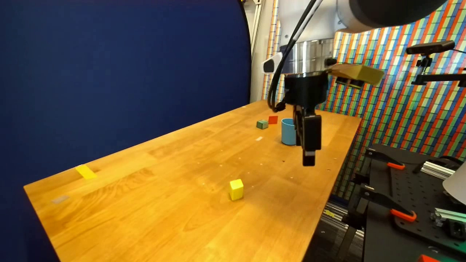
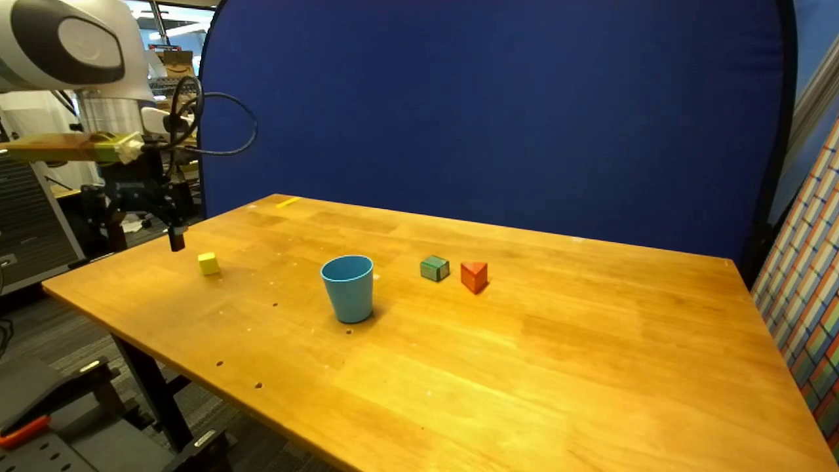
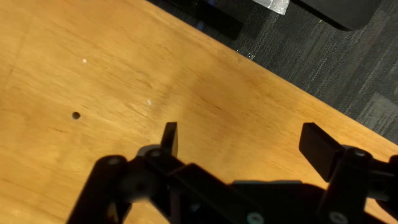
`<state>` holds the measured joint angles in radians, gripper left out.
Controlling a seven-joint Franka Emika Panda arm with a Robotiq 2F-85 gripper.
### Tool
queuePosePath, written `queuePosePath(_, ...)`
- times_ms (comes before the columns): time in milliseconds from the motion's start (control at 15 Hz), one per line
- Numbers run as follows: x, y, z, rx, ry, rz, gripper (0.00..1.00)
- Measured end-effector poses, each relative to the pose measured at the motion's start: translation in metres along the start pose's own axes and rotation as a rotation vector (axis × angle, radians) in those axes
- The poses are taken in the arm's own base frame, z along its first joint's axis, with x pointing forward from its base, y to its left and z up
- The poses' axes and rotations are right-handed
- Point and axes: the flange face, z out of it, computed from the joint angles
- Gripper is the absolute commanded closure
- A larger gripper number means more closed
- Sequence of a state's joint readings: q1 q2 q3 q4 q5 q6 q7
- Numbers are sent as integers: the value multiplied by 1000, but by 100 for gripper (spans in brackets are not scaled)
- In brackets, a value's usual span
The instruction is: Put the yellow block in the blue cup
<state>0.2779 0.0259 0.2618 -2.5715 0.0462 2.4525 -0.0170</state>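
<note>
The gripper [image 3: 241, 133] is hanging above the wooden table [image 1: 174, 203], its black, squared-off fingers [image 3: 320, 149] standing wide apart, with the table's grain showing between them in the wrist view. In an exterior view the fingers [image 1: 311, 133] are overlapping, hiding their gap. The yellow block [image 2: 208, 264], small and straight-edged, is sitting on the table lower than the fingertips, outside the gap, touching neither finger. Farther on, the cup [image 2: 352, 298] is standing upright, well apart from the block, smooth and light blue, tapering toward its base; in an exterior view the gripper is covering part of the cup [image 1: 288, 133]. Beyond it, a green block [image 2: 434, 269] is lying near a red wedge [image 2: 474, 278], the two apart; in an exterior view the wedge [image 1: 273, 119] is looking like a flat square. Behind, a dark blue backdrop [image 2: 498, 118] is rising, and a wall [image 1: 382, 120] is showing narrow coloured bands, broken up like little bricks.
</note>
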Motion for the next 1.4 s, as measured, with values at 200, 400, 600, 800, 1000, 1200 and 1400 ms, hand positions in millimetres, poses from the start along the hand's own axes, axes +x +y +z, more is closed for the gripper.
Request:
queuePosePath(200,41,-7,33,4,-18,-63,0)
queuePosePath(400,85,-7,68,-1,-38,-118,0)
queuePosePath(600,126,-3,99,-14,-44,-147,0)
queuePosePath(800,151,-4,110,-23,-52,-157,0)
queuePosePath(1000,167,-5,107,-24,-40,-157,0)
queuePosePath(1200,172,-4,103,-24,-27,-153,0)
queuePosePath(1400,174,-4,96,-27,-19,-137,0)
